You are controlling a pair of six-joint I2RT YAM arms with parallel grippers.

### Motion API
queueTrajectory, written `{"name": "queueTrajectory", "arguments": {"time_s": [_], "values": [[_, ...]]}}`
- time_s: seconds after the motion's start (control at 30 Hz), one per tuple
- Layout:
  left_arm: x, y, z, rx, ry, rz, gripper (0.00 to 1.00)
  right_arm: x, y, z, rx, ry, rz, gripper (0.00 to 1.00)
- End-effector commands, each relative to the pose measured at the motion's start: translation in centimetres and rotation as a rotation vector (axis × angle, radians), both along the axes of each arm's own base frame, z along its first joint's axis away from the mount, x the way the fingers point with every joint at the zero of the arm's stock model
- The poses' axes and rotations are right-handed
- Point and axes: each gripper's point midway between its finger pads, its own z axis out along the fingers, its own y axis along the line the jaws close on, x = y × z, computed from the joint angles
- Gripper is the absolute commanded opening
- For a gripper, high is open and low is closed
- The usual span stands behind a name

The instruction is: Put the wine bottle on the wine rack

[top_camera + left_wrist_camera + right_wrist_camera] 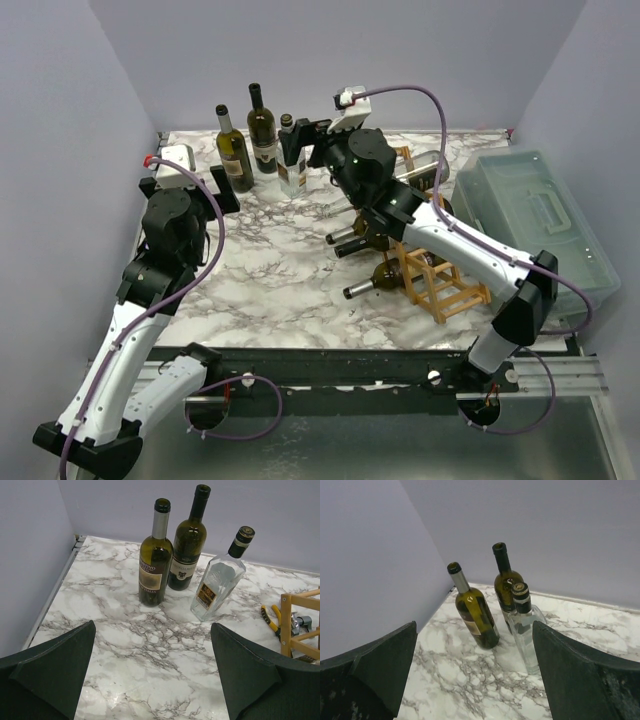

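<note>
The right gripper (474,626) is hanging with its jaws spread wide and nothing between them, facing three upright bottles standing close together near the far-left corner of the tabletop (280,270). These are an olive wine bottle (477,617) with a silver neck, a dark wine bottle (505,587) just beside it, and a clear bottle (525,625) nearest the rack side. The left gripper (152,625) is likewise gaping and empty, looking at the same group. The wine rack (452,296) is sitting toward the right edge, already cradling lying bottles (375,275). Reaching appears to be the step in hand. Doing it well is probably calling for singling out one wine bottle, closing on its body below the shoulder, and keeping the fingers from nudging its neighbours, since they are crowding each other.
</note>
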Motion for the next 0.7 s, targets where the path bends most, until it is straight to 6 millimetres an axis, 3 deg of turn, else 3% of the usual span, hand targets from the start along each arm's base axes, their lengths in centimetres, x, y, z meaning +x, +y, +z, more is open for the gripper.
{"name": "queueTrajectory", "arguments": {"time_s": [0.0, 0.2, 0.47, 0.57, 0.67], "values": [[-0.4, 0.3, 0.6, -0.017, -0.03, 0.018, 0.99, 2.6, 0.0, 0.3, 0.016, 0.032, -0.125, 1.0], [-0.9, 0.5, 1.1, -0.024, -0.05, 0.016, 0.99, 6.2, 1.8, -1.4, -0.031, 0.063, -0.159, 1.0], [-1.2, 0.1, 1.4, -0.015, -0.057, 0.003, 0.99, 11.5, 3.5, -6.3, -0.156, 0.115, -0.146, 1.0], [-1.3, 0.1, 1.6, -0.016, -0.063, 0.002, 0.99, 12.9, 4.4, -7.6, -0.212, 0.076, -0.102, 0.89], [-1.4, 0.0, 1.6, -0.018, -0.065, -0.002, 0.99, 14.5, 4.6, -9.2, -0.259, 0.065, -0.12, 0.88]]}}
